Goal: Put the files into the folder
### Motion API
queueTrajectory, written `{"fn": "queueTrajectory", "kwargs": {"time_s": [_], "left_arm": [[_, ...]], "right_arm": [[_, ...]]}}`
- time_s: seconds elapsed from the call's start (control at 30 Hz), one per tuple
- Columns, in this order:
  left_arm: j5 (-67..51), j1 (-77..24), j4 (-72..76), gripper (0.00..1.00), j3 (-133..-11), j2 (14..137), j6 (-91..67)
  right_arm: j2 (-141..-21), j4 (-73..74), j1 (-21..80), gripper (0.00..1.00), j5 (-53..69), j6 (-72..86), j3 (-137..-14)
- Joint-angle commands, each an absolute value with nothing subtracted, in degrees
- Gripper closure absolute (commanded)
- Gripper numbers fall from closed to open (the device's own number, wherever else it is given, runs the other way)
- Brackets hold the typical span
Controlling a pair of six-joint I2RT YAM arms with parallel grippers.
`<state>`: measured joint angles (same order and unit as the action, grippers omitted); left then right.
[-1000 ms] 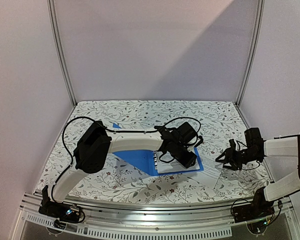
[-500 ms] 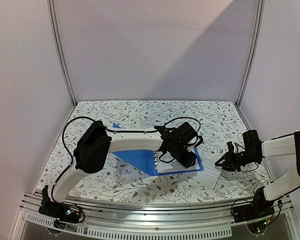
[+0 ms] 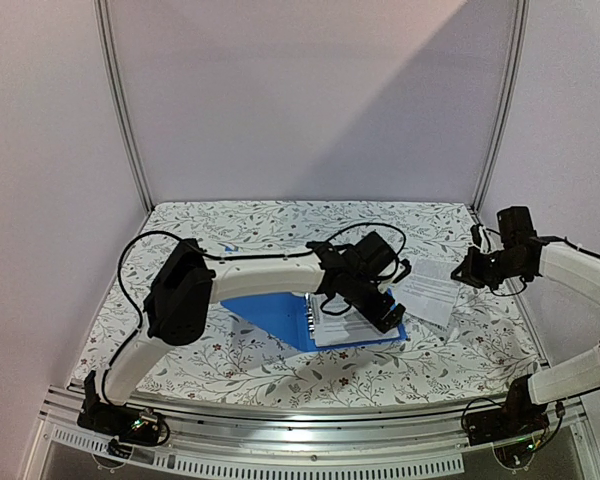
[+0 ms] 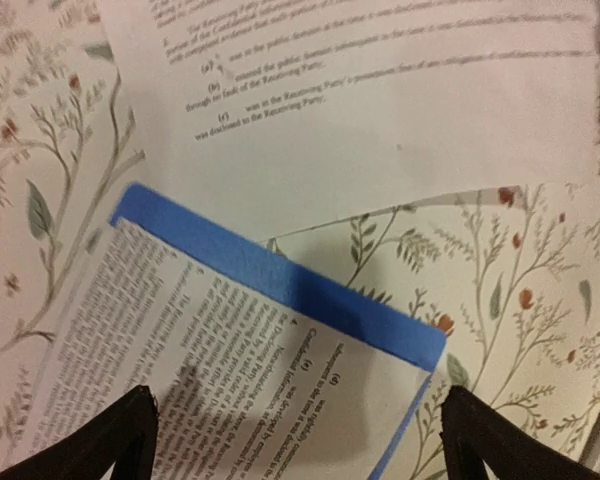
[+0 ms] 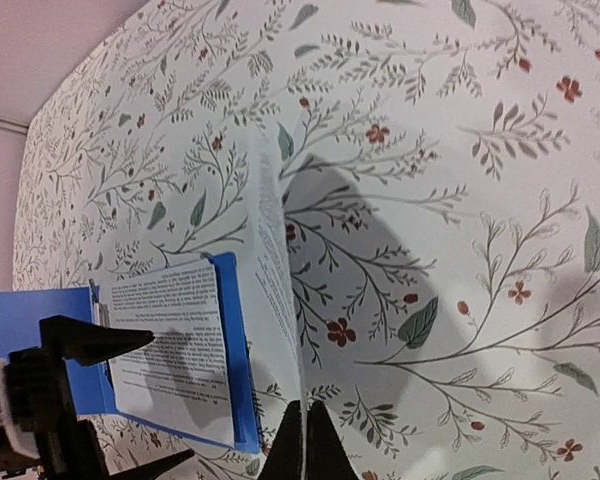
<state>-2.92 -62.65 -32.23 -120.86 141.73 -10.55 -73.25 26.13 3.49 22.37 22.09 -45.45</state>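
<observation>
The blue folder (image 3: pixel 265 312) lies open on the flowered table, with one of the files (image 3: pixel 345 328) resting on its right half. My left gripper (image 3: pixel 380 305) hovers just over that sheet, open, its fingertips (image 4: pixel 120 440) spread wide above the printed page (image 4: pixel 230 370) and the folder's blue edge (image 4: pixel 280 275). My right gripper (image 3: pixel 467 270) is shut on the edge of a second sheet (image 3: pixel 432 290) and holds it up off the table, just right of the folder. The right wrist view shows this sheet (image 5: pixel 275 260) edge-on between the closed fingers (image 5: pixel 305 440).
The folder's metal ring clip (image 3: pixel 310 322) sits left of the loaded sheet. The left arm (image 3: pixel 260 275) stretches across the folder. Booth walls and metal posts (image 3: pixel 495 110) close in the table at the back and sides.
My right gripper has shut on the loose sheet and lifted it up and back, away from the front right. My left gripper has opened wide over the sheet in the folder.
</observation>
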Motion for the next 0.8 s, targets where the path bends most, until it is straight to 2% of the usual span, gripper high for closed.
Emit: {"fn": "queueTrajectory", "kwargs": {"time_s": [0.0,0.13,0.37,0.5,0.77], "left_arm": [[3.7,-62.3,-34.6,0.00,-125.6,132.7,-4.9],[12.3,-61.0,-36.1,0.01,-123.2,126.0,-2.2],[17.5,-48.4,-27.1,0.01,-103.9,108.1,-7.5],[18.8,-40.6,-20.8,0.01,-93.5,100.2,-10.3],[23.6,-37.3,-15.5,0.01,-86.2,95.2,-9.0]], "right_arm": [[-74.3,28.9,4.1,1.00,18.6,21.8,-50.6],[-75.7,30.4,6.5,1.00,17.2,21.4,-57.4],[-78.9,31.0,13.2,1.00,19.9,20.8,-67.0],[-82.5,31.3,17.3,0.99,31.7,20.7,-71.9],[-90.5,42.5,23.6,1.00,38.9,17.9,-80.1]]}}
